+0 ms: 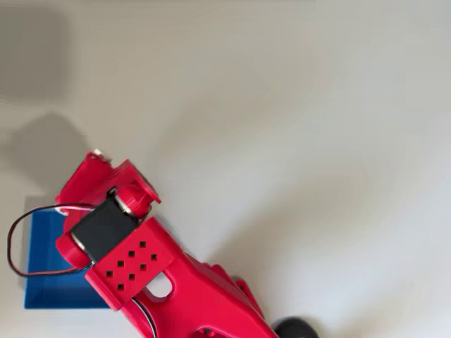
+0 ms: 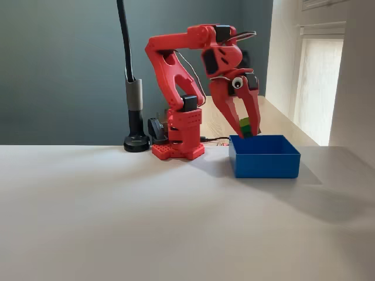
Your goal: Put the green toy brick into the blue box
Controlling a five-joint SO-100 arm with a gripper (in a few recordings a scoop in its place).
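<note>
In the overhead view, the red arm reaches from the bottom edge toward the left, and its wrist and motor block cover most of the blue box. Of the box, a strip of its left part and lower wall shows past the arm, on the pale tabletop. The hand's fingers lie under the arm's own body here, so how far they are open cannot be told from this view. A thin red and black cable loops out over the box's left side.

In the fixed view, the hand hangs fingers-down over the back left corner of the blue box. Its fingers are closed to a narrow gap with the green toy brick pinched between them. The brick is held just above the box's rim, and part of it is hidden by the front finger, so its studs are hard to make out. The arm's base stands on the tabletop just left of the box, beside a black post on a round foot.
</note>
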